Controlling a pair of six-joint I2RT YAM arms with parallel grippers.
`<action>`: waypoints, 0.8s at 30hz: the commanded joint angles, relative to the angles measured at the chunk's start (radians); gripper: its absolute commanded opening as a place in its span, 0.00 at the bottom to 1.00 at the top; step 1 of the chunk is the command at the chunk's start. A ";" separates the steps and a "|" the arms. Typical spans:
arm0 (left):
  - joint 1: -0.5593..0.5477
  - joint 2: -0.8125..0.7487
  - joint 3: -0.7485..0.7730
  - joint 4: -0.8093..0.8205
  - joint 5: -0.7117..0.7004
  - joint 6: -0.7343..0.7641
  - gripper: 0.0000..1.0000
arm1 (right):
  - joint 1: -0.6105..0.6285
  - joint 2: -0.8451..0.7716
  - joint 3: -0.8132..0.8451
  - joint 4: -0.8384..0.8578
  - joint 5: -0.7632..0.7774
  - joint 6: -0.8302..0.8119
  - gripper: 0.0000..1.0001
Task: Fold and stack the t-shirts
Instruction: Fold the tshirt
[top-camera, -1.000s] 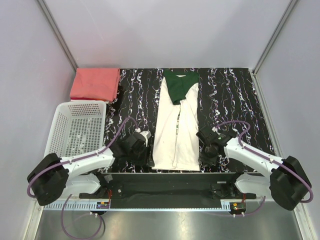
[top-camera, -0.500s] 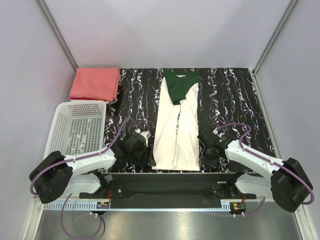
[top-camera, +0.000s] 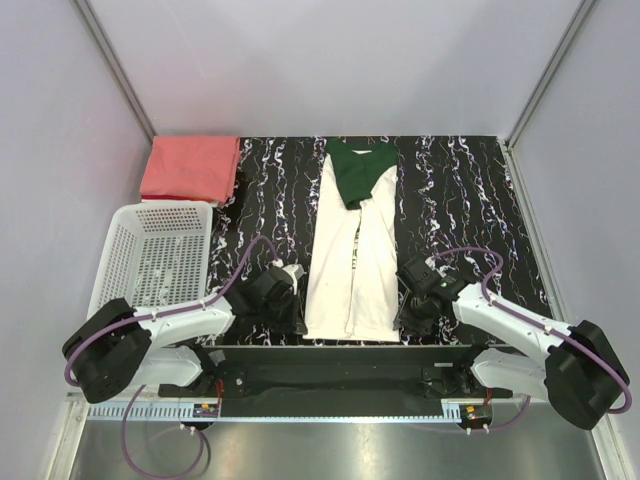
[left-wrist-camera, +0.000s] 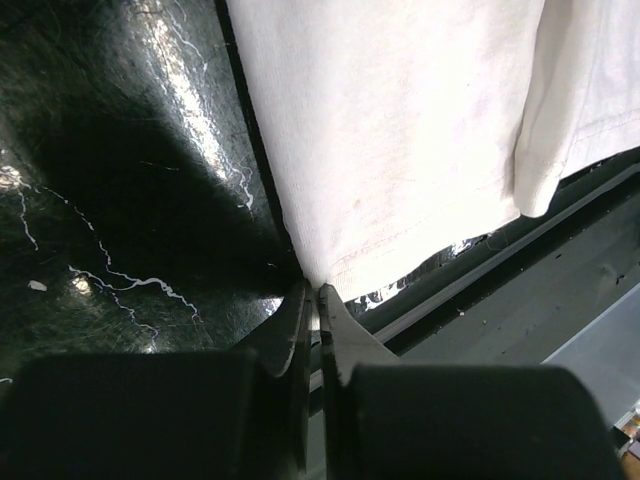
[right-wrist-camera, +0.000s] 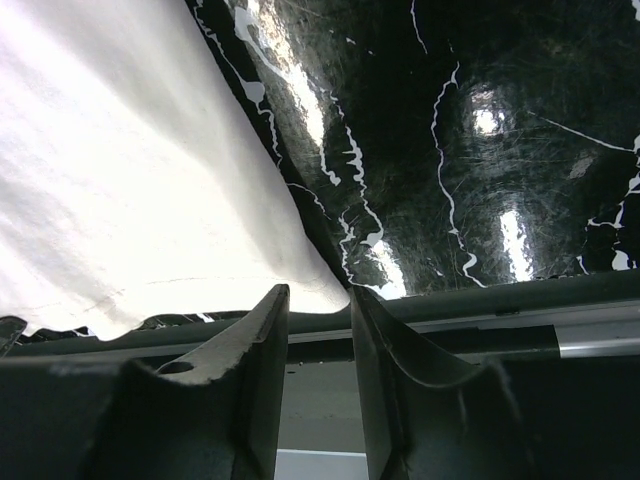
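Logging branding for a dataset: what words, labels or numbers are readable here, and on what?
None readable.
Cream-white t-shirt: dark marks along its centre fold, too small to read.
Salmon-red t-shirt and white basket: no text visible.

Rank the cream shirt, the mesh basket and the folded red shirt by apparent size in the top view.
1. cream shirt, the longest spread
2. mesh basket
3. folded red shirt, clearly the smallest
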 joint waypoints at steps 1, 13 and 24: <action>0.000 -0.007 -0.002 0.021 0.032 0.014 0.01 | 0.010 -0.002 -0.009 0.026 -0.006 0.017 0.39; 0.000 -0.041 0.029 0.014 0.064 0.011 0.00 | 0.016 0.047 0.024 -0.007 0.014 -0.013 0.38; 0.000 -0.029 0.059 -0.005 0.067 0.020 0.00 | 0.028 0.108 0.059 -0.003 0.031 -0.041 0.36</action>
